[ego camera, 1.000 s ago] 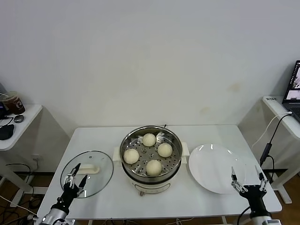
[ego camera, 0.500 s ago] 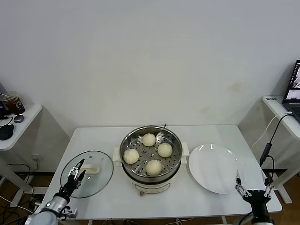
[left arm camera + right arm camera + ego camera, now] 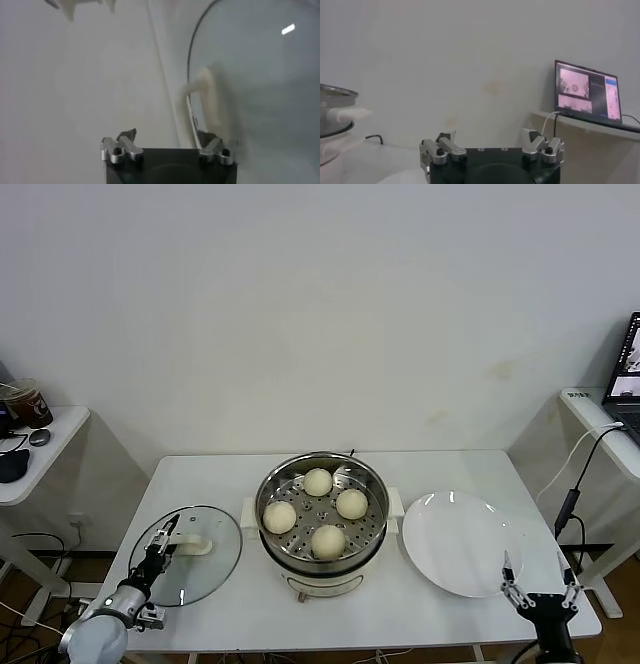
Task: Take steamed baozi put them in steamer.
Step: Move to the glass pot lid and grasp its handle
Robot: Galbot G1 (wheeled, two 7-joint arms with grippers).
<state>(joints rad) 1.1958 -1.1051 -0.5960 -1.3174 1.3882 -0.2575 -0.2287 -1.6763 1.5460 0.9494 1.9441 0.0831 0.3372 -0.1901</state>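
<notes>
Several cream-white baozi (image 3: 318, 482) lie on the perforated tray inside the steel steamer (image 3: 372, 482) at the table's middle. My left gripper (image 3: 163, 542) is open and empty, low over the left part of the glass lid (image 3: 205, 569), close to its white handle (image 3: 197, 545). In the left wrist view my left gripper (image 3: 168, 143) has the lid handle (image 3: 206, 100) just ahead of it. My right gripper (image 3: 537, 576) is open and empty at the table's front right corner, past the white plate (image 3: 455, 544). In the right wrist view my right gripper (image 3: 492, 142) holds nothing.
A side table (image 3: 55, 446) with a cup and a mouse stands at the far left. A shelf with a laptop (image 3: 587, 95) and hanging cables (image 3: 572, 504) is at the right. The steamer's edge (image 3: 332, 107) shows in the right wrist view.
My left gripper has moved forward over the glass lid toward its handle. My right gripper has barely moved at the table's front right corner.
</notes>
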